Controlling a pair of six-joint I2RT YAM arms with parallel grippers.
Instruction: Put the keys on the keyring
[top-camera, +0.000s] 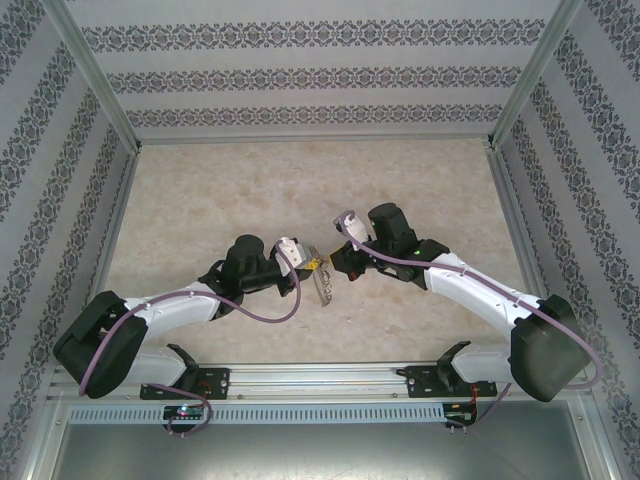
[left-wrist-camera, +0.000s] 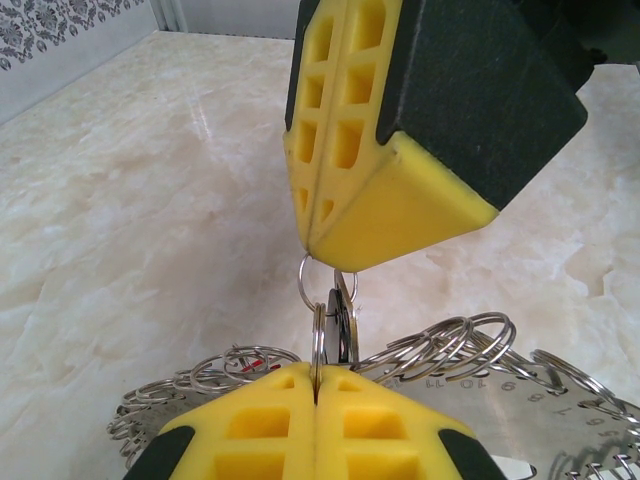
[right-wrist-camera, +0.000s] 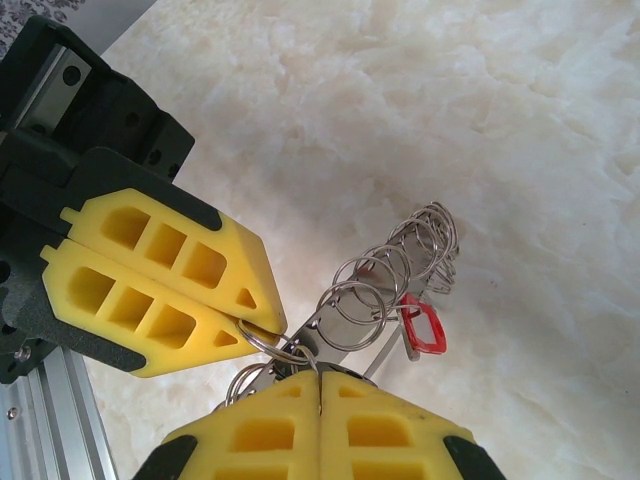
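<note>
Keyring (right-wrist-camera: 400, 270) sits between the two grippers over the middle of the bench (top-camera: 200, 190), its many small rings fanned along the wire loop. I cannot tell whether its far end touches the bench. The left gripper (left-wrist-camera: 316, 392) has its jaws clenched on a thin metal ring partway along the keyring. The right gripper (left-wrist-camera: 318, 240) meets it tip to tip, jaws clenched on another small ring of the same cluster. A red-tagged key (right-wrist-camera: 425, 332) dangles among the rings further along. A flat silvery strip (left-wrist-camera: 520, 395) stamped with numbers lies behind the rings.
</note>
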